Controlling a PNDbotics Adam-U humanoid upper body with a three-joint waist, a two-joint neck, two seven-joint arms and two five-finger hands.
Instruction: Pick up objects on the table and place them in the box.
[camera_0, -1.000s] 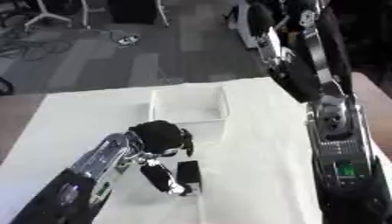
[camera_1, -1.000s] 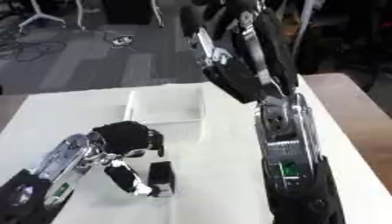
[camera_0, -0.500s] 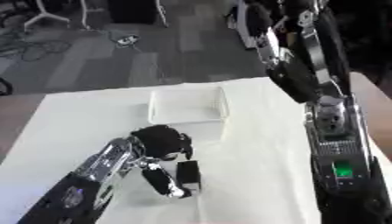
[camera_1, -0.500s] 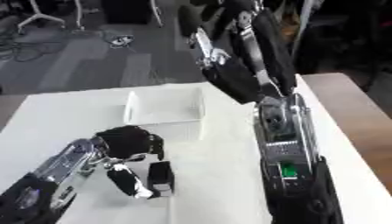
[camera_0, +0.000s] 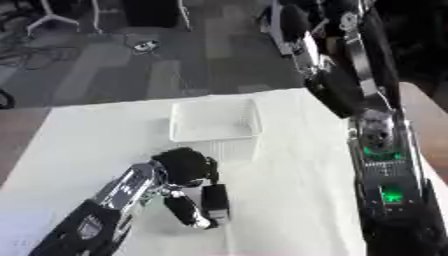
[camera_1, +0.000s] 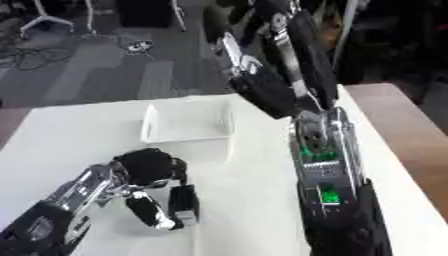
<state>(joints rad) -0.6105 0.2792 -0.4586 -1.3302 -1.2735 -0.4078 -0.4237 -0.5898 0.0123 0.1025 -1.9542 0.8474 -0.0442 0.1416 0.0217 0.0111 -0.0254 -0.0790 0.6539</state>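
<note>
Left eye view: left robot hand (camera_0: 188, 172) near box (camera_0: 214, 120), apart.

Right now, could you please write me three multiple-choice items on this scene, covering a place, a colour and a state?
1. Where is the box from the left hand?
A. Farther up the table
B. Nearer the robot
C. On the floor

2. What colour is the box?
A. Red
B. White
C. Black

3. What is the left hand doing?
A. Resting flat, empty
B. Pinching a dark object
C. Reaching inside the box

Answers: 1 A, the box lies beyond the left hand. 2 B, its walls are white. 3 B, fingers and thumb close round the dark object.
</note>
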